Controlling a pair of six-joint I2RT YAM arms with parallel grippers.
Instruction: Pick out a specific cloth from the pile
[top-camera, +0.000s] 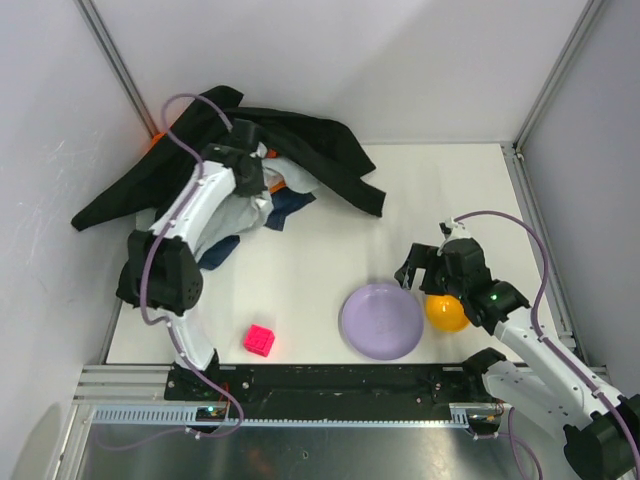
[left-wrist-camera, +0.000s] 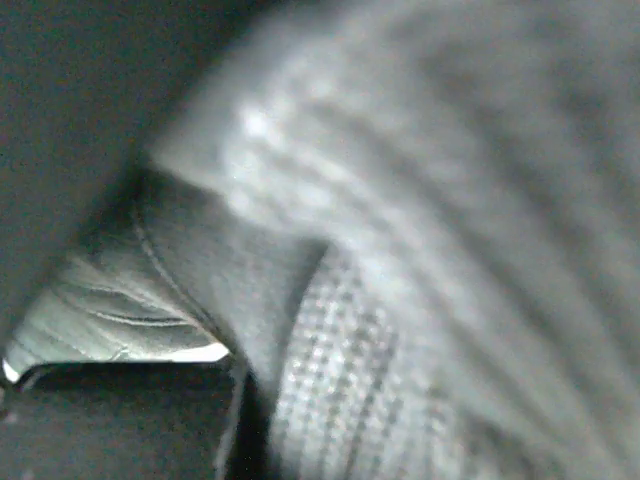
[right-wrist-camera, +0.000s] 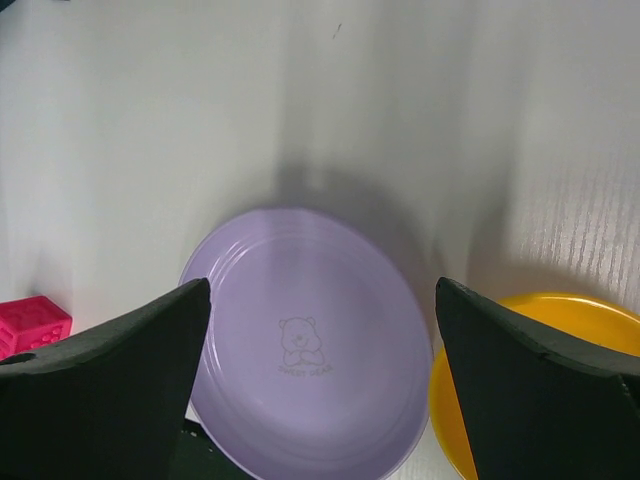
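The pile (top-camera: 300, 140) lies at the back left, mostly one big black garment. A light grey cloth (top-camera: 243, 212) lies under my left arm. The navy cloth shows as two patches, one at the right of the grey (top-camera: 291, 206) and one nearer me (top-camera: 220, 250). My left gripper (top-camera: 253, 180) is closed on the grey cloth. The left wrist view is filled with blurred grey knit fabric (left-wrist-camera: 450, 200); its fingers are hidden. My right gripper (top-camera: 420, 276) hangs open and empty over the purple plate (right-wrist-camera: 310, 340), fingertips (right-wrist-camera: 150, 330) wide apart.
A purple plate (top-camera: 382, 320) sits front centre with a yellow bowl (top-camera: 446, 312) touching its right side. A pink cube (top-camera: 260, 340) lies near the front left. Bits of orange (top-camera: 156, 139) show at the pile's back. Walls close in at the left, back and right.
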